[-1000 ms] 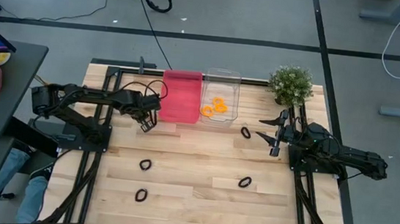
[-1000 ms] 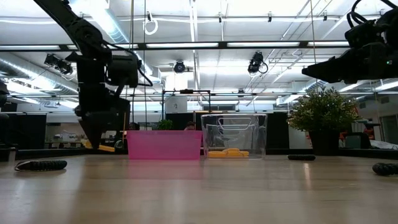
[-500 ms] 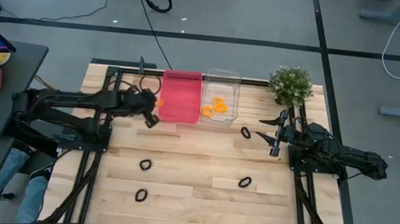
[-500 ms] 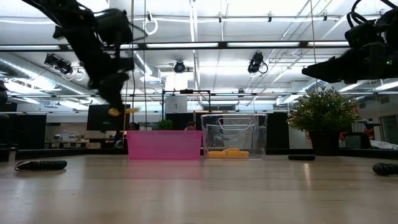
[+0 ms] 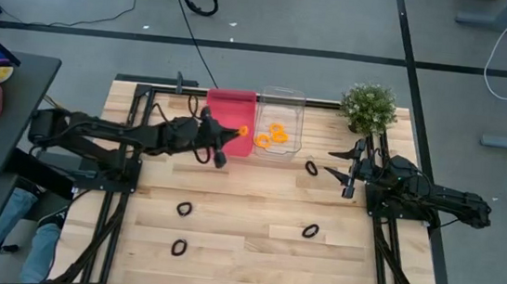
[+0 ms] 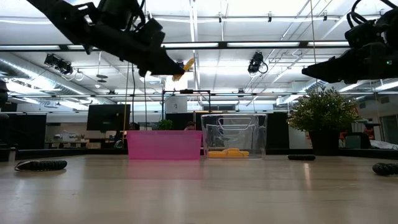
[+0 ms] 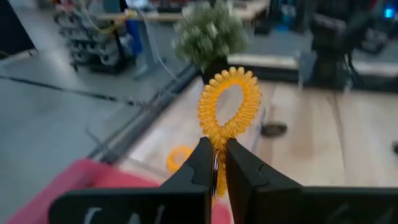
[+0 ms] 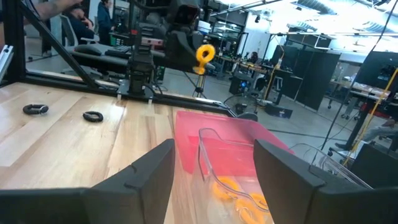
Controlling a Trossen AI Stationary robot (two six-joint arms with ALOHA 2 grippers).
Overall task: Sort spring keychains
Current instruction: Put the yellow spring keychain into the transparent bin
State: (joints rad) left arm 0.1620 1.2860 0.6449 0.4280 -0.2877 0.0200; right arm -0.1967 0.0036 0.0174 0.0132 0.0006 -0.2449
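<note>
Over the pink bin (image 5: 228, 121), left gripper (image 5: 233, 133) pinches 1 orange keychain (image 7: 229, 106) by its coil edge; light, springy, likely slips. Right gripper (image 5: 338, 165) waits, jaws apart.

A: What's on the wooden table (image 5: 253, 245)?

B: Pink bin (image 5: 228, 121) under my left jaws, clear bin (image 5: 279, 126) touching it. Potted plant (image 5: 368, 106) behind my right jaws. Black keychains (image 5: 184, 208): one just beside my right jaws, three nearer the front edge.

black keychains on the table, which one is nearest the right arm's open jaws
The black keychain just left of the right gripper, near the clear bin; the other three lie farther down the table.
</note>
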